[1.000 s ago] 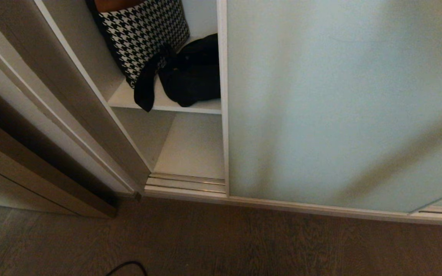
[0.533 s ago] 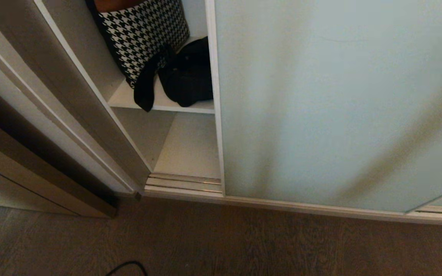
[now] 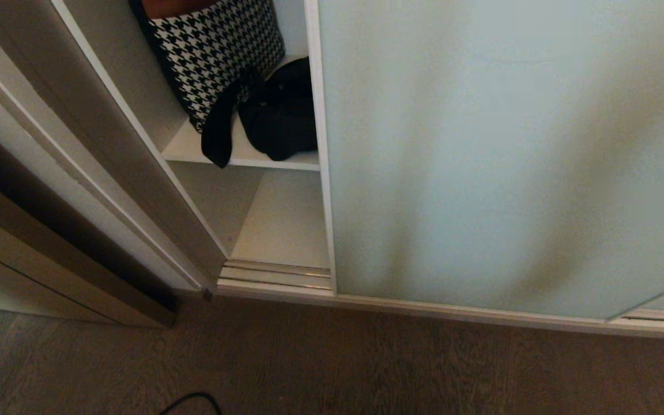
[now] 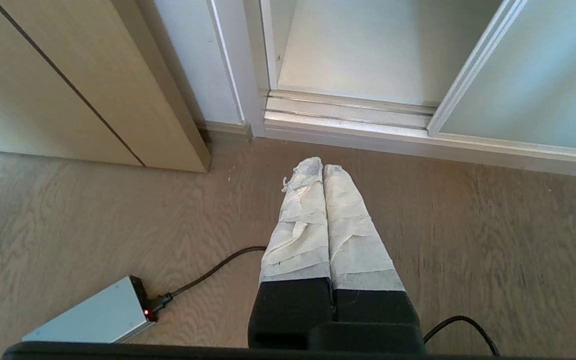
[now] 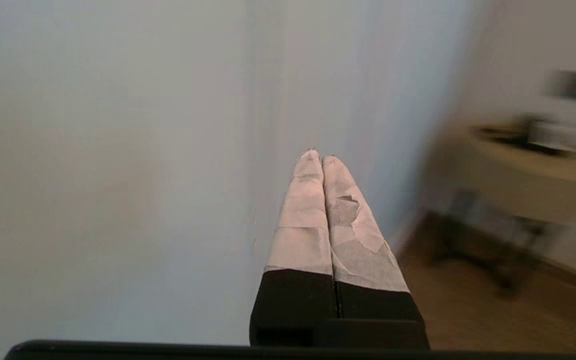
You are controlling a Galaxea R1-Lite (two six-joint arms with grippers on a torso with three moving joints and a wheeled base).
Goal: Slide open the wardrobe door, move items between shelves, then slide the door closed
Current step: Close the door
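Frosted wardrobe door (image 3: 482,155), no legible markings

You are looking at a scene with no readable text: no lettering, label, brand mark, number or sign is showing in any view.

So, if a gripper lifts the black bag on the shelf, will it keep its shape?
Probably not. The black bag lies slumped on the shelf, so it likely sags. Its strap droops over the front edge and may dangle or snag. It looks light.
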